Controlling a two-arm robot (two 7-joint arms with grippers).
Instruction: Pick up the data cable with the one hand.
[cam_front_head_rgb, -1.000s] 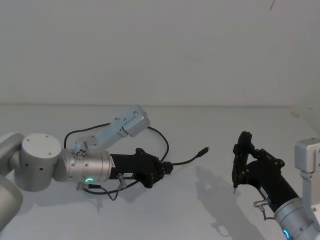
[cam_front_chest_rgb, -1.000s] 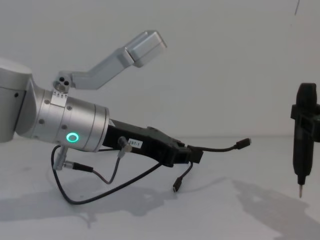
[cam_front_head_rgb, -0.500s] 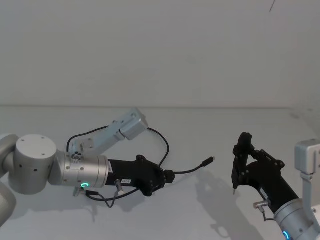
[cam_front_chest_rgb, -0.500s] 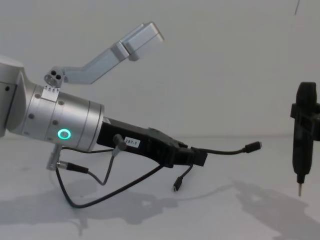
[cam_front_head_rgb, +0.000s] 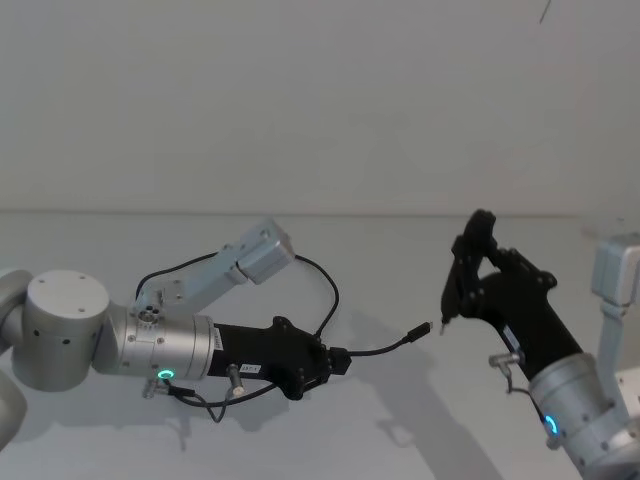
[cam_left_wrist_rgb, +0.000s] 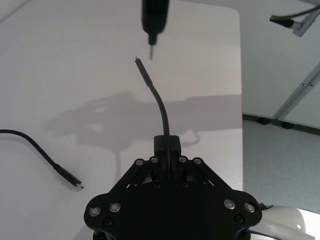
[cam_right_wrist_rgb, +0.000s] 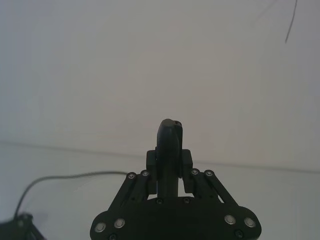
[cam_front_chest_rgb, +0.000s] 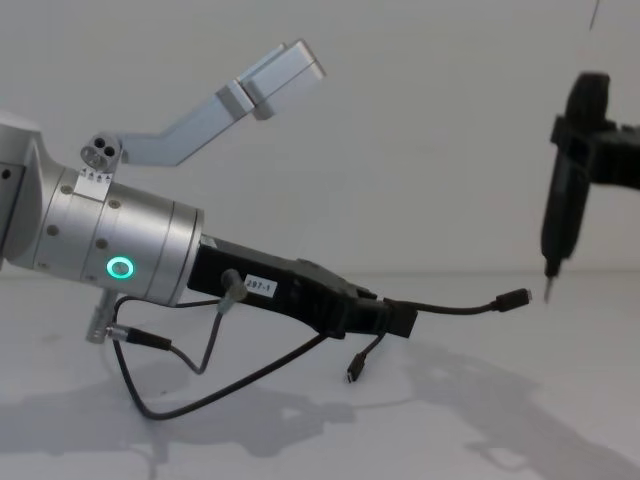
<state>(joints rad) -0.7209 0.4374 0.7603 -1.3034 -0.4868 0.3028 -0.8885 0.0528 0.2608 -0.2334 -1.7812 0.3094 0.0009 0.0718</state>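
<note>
- Where the left arm reaches in from the left of the head view, its black flat two-fingered gripper (cam_front_head_rgb: 338, 360), joined to a thick silver cylinder with a green ring light, is clamped narrow on the long thin black data cable (cam_front_head_rgb: 378, 348)
- A short stretch of the data cable sticks forward past the fingertips and curves gently upward, ending in a small black plug (cam_front_chest_rgb: 515, 298) held in the air above the white surface (cam_front_head_rgb: 400, 430)
- Behind the grip, the rest of the cord sweeps back in a loose loop beneath the silver cylinder; whether its lowest bend touches the surface cannot be told
- Its other small black plug (cam_front_chest_rgb: 355, 372) lies on the white surface below the fingers in the chest view
- The right gripper (cam_right_wrist_rgb: 169, 161) is raised on the right, closed on a slim black upright tool with a thin metal tip (cam_front_chest_rgb: 565, 200)
- That metal tip hovers just beside the forward plug, apart from it, as the left wrist view also shows
</note>
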